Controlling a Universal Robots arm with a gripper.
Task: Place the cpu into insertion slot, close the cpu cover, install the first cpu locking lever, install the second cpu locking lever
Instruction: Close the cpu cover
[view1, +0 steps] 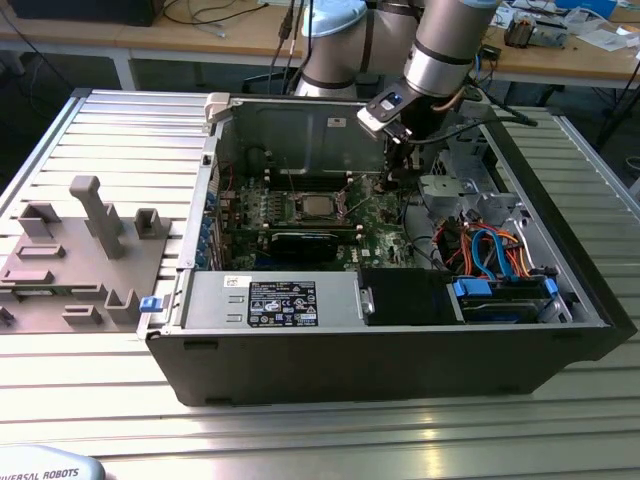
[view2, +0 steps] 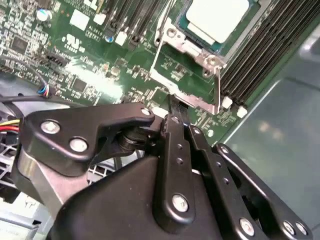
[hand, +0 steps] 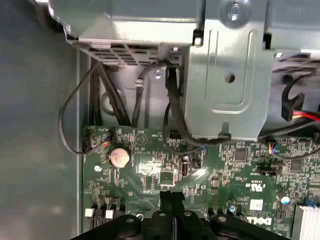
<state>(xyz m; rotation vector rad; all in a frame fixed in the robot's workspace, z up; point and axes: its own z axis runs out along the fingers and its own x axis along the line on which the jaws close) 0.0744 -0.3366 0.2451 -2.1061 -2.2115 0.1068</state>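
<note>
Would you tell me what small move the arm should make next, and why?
Probably swing the cpu cover over toward the cpu. The cpu is already seated, the cover is flipped open with green circuit board showing through its window, and the shut pincer sits at the cover's free edge.

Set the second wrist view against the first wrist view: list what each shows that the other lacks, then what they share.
Second wrist view, not the first: the chip, the metal cover frame lying beside it rather than over it, and black memory slots. First wrist view, not the second: a coin battery, a grey metal bracket and black cables. Both wrist views: the green circuit board and the gripper, jaws shut.
</note>
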